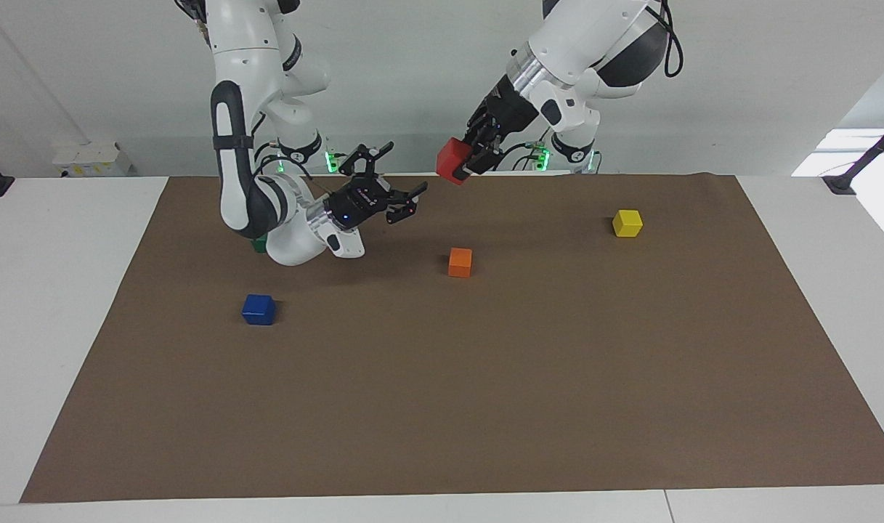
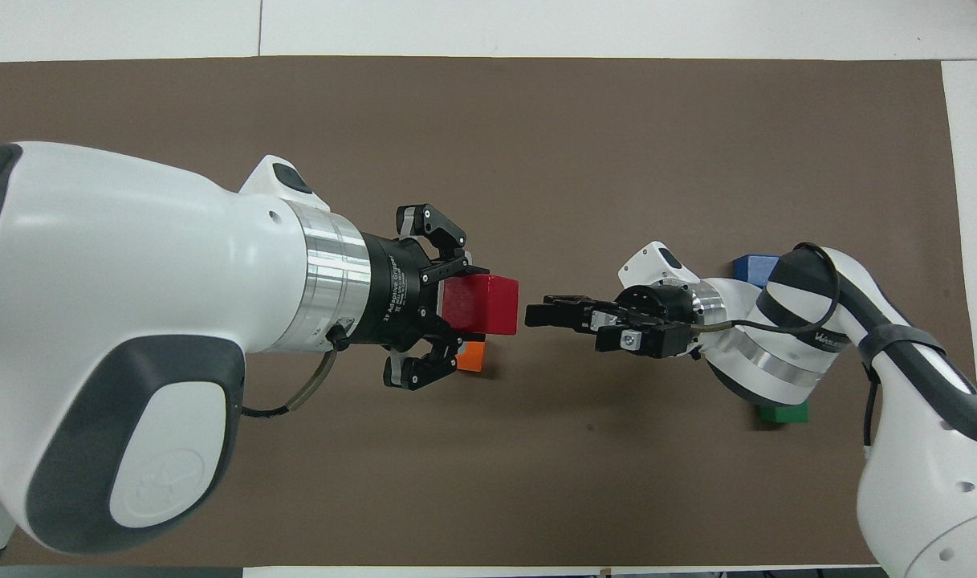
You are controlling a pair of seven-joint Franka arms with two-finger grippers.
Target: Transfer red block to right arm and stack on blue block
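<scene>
Aloft over the middle of the table, the left gripper pinches the red block; the right gripper, fingers spread, faces it; the blue block lies apart.

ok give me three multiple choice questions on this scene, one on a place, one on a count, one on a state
1. The red block is:
A. on the table
B. in the left gripper, up in the air
C. on the blue block

2. Cubes resting on the mat:
A. two
B. four
C. six

3. The right gripper fingers are:
A. open, empty
B. shut on the red block
C. shut on the orange cube

Answers:
1 B, fingers clamp it above the mat.
2 B, blue, orange, yellow cube, green cube.
3 A, spread toward the block, not touching.
</scene>
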